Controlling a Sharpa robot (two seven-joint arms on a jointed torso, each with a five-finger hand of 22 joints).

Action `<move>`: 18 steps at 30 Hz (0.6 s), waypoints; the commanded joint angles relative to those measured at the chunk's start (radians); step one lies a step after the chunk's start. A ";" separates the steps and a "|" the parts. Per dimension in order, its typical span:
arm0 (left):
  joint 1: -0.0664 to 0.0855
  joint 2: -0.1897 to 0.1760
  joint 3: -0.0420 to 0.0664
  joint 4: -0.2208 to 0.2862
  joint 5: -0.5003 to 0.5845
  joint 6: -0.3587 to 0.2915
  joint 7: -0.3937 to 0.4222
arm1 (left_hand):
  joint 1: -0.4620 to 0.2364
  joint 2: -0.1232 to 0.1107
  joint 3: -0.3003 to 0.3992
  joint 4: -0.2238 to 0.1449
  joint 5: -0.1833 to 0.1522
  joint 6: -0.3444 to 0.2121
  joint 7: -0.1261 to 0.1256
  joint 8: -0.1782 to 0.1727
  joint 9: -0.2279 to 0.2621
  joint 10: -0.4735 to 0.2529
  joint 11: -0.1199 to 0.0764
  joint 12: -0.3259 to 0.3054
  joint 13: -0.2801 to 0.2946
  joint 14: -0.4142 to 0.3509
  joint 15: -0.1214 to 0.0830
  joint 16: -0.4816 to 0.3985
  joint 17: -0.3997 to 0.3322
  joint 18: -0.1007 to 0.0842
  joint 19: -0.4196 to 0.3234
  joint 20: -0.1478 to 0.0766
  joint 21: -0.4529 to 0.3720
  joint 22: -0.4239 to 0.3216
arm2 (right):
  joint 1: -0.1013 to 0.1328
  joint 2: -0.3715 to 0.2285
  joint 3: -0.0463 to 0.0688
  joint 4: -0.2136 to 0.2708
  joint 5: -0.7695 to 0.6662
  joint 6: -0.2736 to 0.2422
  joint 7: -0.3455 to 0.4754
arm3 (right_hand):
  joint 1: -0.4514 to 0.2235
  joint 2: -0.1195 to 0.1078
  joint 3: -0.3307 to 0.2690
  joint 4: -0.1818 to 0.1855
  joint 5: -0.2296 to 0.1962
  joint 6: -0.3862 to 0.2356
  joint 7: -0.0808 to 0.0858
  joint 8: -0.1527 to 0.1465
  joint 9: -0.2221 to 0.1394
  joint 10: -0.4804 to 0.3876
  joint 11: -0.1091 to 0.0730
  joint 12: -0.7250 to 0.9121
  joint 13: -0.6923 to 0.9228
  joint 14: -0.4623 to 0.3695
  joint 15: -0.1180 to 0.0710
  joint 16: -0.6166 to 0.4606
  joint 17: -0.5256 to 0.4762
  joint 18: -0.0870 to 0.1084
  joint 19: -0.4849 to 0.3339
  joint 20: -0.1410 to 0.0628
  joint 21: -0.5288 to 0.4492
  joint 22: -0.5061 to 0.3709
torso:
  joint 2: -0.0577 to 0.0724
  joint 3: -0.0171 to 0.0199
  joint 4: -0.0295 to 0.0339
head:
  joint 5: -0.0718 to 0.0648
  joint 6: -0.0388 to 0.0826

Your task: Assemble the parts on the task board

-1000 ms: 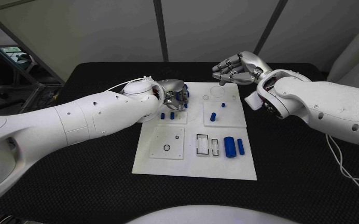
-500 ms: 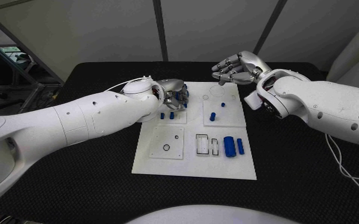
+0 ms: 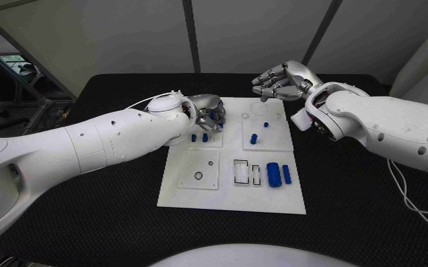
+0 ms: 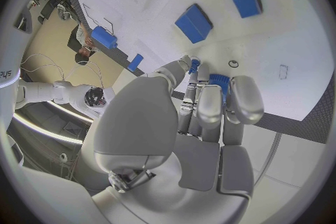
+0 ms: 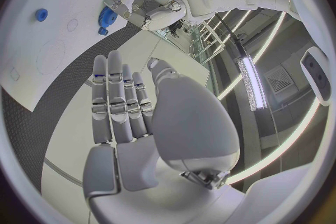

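The left hand sits low over the far left corner of the task board, fingers curled together, and the left wrist view shows a blue ribbed part clamped at the fingertips, just above the white surface. What the coming move seems to turn on is the gap between that held piece and the board directly beneath it: the part already lies at the far end of the fingers, pointing down toward the plate, so the travel left looks short and mostly downward (which seat it is meant for I cannot tell from here). Two small upright pegs stand just nearer the robot than the hand, close enough that the fingers could brush them on a sloppy descent. The right hand hovers above the far right corner of the board, fingers apart and holding nothing, so the left is plainly the working one. Farther along, two blue cylinders lie side by side near the board's right edge, long axes running away from the robot, beside a pair of narrow rectangular slots. The black worktop is matte and textured; pale panelled walls with dark seams close in behind.
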 commanded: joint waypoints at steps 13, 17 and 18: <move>-0.004 0.006 -0.003 -0.004 0.012 0.035 -0.005 | 0.021 0.040 0.033 -0.016 0.001 0.059 -0.009 0.016 0.001 0.041 -0.008 0.011 0.004 -0.008 -0.005 0.005 -0.011 -0.035 -0.002 0.002 0.001 0.006 | 0.002 0.001 0.001 0.001 -0.002 0.009 0.001 | 0.002 0.005 0.004 0.000 0.005 0.002 0.004 0.002 -0.001 -0.003 0.001 -0.005 -0.001 0.004 -0.001 -0.006 -0.001 0.003 0.008 0.001 -0.005 -0.002 | 0.000 0.0011 -0.0005 | -0.002 0.001; -0.004 0.007 -0.003 -0.006 0.012 0.034 -0.001 | 0.031 0.051 0.044 -0.027 0.001 0.078 -0.012 0.019 0.002 0.059 -0.012 0.009 0.005 -0.010 -0.008 0.004 -0.017 -0.036 -0.002 -0.001 0.003 0.009 | 0.002 0.001 0.001 0.000 -0.002 0.009 0.001 | 0.002 0.005 0.004 0.000 0.005 0.002 0.004 0.002 -0.001 -0.003 0.001 -0.005 -0.001 0.004 -0.001 -0.006 -0.001 0.003 0.008 0.001 -0.005 -0.002 | 0.000 0.0010 -0.0005 | -0.003 0.001; -0.004 0.007 -0.003 -0.006 0.012 0.033 0.001 | 0.034 0.053 0.047 -0.030 0.001 0.081 -0.012 0.019 0.002 0.062 -0.012 0.008 0.005 -0.010 -0.009 0.004 -0.017 -0.036 -0.002 -0.002 0.003 0.010 | 0.002 0.001 0.001 0.000 -0.002 0.009 0.001 | 0.002 0.005 0.004 0.000 0.005 0.002 0.004 0.002 -0.001 -0.003 0.001 -0.005 -0.001 0.004 -0.001 -0.006 -0.001 0.003 0.008 0.001 -0.005 -0.002 | 0.000 0.0010 -0.0006 | -0.003 0.001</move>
